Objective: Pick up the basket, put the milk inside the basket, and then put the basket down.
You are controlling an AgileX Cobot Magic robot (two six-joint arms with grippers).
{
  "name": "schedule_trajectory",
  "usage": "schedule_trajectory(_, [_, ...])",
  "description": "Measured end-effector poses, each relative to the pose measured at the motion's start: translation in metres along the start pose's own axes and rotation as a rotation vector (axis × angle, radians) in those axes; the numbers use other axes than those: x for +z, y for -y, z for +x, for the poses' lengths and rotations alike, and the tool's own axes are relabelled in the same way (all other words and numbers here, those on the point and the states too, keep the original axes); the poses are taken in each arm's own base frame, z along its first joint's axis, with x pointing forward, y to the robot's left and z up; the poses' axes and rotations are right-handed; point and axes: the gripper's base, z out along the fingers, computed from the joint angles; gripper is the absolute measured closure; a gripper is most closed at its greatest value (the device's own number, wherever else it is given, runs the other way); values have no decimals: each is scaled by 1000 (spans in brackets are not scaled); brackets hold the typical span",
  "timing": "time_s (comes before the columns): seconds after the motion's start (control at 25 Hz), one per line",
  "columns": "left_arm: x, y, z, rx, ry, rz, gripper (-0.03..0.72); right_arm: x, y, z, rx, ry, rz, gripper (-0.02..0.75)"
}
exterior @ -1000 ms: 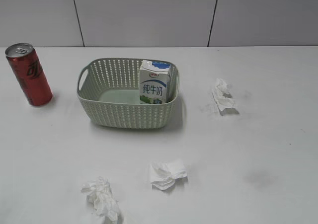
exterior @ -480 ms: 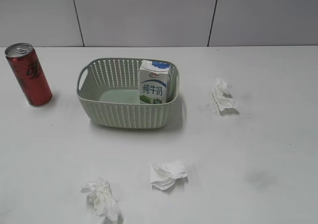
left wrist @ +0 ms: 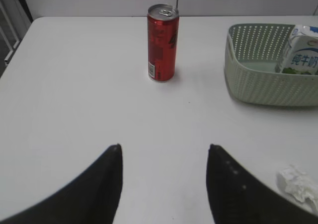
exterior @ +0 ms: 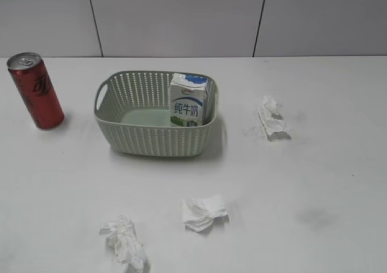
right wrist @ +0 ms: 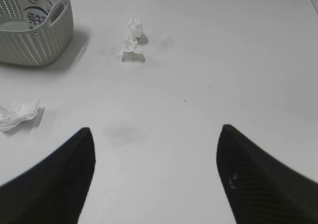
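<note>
- The white table (exterior: 314,164) carries everything in view; a faint grey smudge marks it well to the right of the basket and nearer the camera.
- The pale sage-green rectangular plastic basket (exterior: 154,137) with perforated woven-look walls sits flat on the table, a cut-out handle showing on its left end.
- The left gripper (left wrist: 164,149), seen only from its wrist camera, hangs above bare table with its two dark fingers spread wide and nothing between them; the basket lies ahead of it and to the right.
- The right gripper (right wrist: 155,130) is likewise spread wide and empty, the basket off to its upper left.
- The red cylindrical aluminium soda can (exterior: 35,90) stands upright well to the left of the basket.
- The small white gable-top milk carton (exterior: 188,100) with blue characters stands inside the basket, against its right end wall; it looks upright, though its foot is hidden behind the near wall.
- Three crumpled white paper tissues lie around the basket: one to its right (exterior: 270,117), one in front (exterior: 204,212), one in front and further left (exterior: 124,241).
</note>
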Motion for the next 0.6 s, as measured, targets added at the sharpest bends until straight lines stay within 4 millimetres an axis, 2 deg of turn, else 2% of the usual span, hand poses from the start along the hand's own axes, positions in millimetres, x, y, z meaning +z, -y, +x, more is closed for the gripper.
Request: schedule_trajectory(0.6, [-1, 0, 0, -8, 5, -17, 293, 0, 0, 0, 3, 2, -1, 162])
